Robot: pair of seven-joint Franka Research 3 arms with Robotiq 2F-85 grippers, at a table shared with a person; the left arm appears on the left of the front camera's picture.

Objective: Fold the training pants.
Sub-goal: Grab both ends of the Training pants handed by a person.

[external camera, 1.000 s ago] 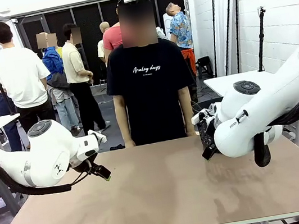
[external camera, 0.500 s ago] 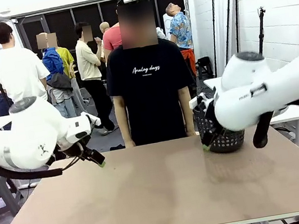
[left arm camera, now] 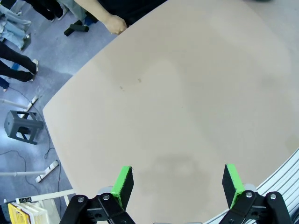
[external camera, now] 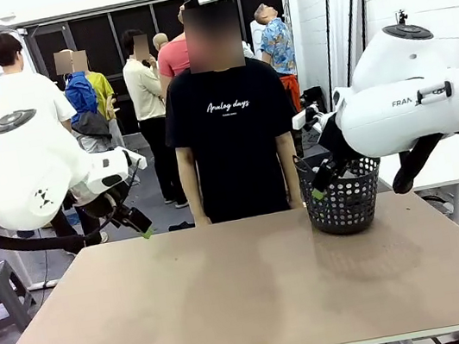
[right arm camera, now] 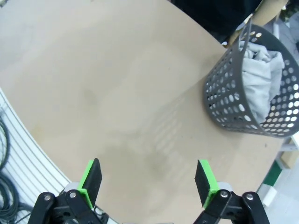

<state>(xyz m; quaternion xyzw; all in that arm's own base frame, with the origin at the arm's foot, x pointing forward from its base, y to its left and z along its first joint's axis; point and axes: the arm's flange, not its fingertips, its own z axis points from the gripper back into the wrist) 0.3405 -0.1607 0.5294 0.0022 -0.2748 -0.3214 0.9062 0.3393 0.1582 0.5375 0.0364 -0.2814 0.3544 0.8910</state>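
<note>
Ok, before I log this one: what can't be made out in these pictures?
- Training pants: right wrist view, bunched in the black mesh basket; its wall covers their lower part, and the picture's edge cuts the basket off.
- Basket's contents: front view, the right gripper and its arm stand before the opening.
- Person's hand: one shows at the left wrist view's top; in the front view the table hides both.

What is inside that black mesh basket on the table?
Crumpled light grey cloth, the training pants, fills part of the basket. Its wall covers their lower part, so whether anything lies beneath them cannot be seen.
</note>
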